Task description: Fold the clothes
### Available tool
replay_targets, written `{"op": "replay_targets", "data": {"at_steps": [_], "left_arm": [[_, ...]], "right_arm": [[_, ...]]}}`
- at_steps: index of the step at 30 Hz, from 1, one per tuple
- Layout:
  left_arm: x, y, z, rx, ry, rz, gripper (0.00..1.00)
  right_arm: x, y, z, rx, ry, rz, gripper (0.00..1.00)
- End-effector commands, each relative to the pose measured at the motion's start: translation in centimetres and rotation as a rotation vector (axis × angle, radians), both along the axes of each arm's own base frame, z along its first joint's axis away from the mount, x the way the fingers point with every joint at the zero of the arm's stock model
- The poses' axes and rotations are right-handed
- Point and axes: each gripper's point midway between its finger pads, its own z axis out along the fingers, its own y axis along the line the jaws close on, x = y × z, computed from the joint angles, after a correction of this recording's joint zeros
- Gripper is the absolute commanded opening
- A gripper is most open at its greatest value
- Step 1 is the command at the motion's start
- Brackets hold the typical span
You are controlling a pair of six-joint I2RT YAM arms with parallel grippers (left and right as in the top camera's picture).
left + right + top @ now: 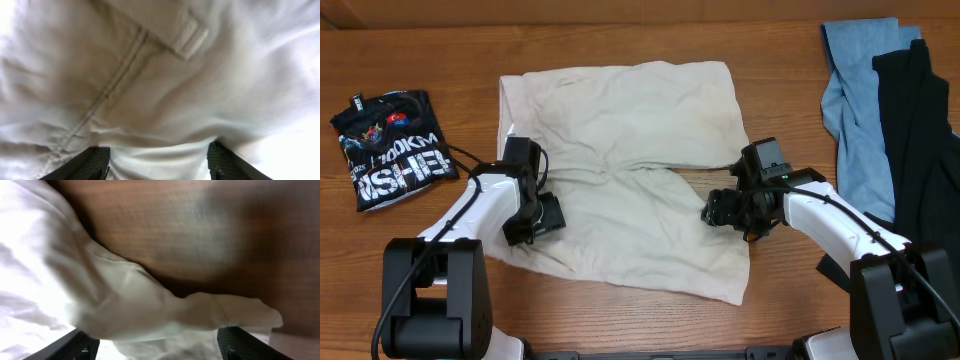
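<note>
The pale beige shorts lie spread flat on the wooden table, waistband to the left and two legs to the right. My left gripper sits low over the shorts' left edge. In the left wrist view its jaws are partly open with beige cloth and a seam between them. My right gripper is at the inner edge of the near leg. Its jaws are wide open over a raised fold of the cloth, with bare wood beyond.
A light blue garment and a black garment lie heaped at the right edge. A folded black printed T-shirt lies at the far left. Black cables run along both white arms.
</note>
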Motion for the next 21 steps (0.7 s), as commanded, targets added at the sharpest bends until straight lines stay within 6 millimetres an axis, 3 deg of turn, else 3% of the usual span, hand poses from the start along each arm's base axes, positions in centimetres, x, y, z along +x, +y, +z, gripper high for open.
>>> {"op": "replay_targets", "data": {"at_steps": [1,5,8,12,15,18,21], "left_arm": [[1.7,-0.8,-1.7,-0.044,-0.040,0.007,0.66],[1.7,-0.7,-3.2,-0.038,-0.015,0.001,0.66],[2.2,0.0,-3.1,-0.036,-0.015,0.002,0.66],[4.0,1.7,-1.0,-0.047,-0.032,0.041,0.66],[4.9,2.7,0.9,-0.049,-0.028,0.039,0.66],[5.1,3.0,2.7,-0.044,-0.006,0.011,0.66],[4.8,3.2,4.6,-0.032,0.030,0.008,0.69]], "right_arm": [[0.8,-0.2,-0.4,-0.019,-0.029,-0.009,0.79],[2.1,-2.2,-1.0,-0.132,-0.076,-0.059,0.82],[3.3,-4.1,-0.9,-0.175,-0.107,-0.110,0.85],[5.2,-6.7,0.0,-0.170,-0.133,-0.198,0.85],[6.3,-7.3,1.1,-0.118,-0.165,-0.165,0.89],[6.5,-8.0,2.1,-0.119,-0.152,-0.176,1.00],[6.1,-8.3,3.5,-0.126,-0.130,-0.184,1.00]]}}
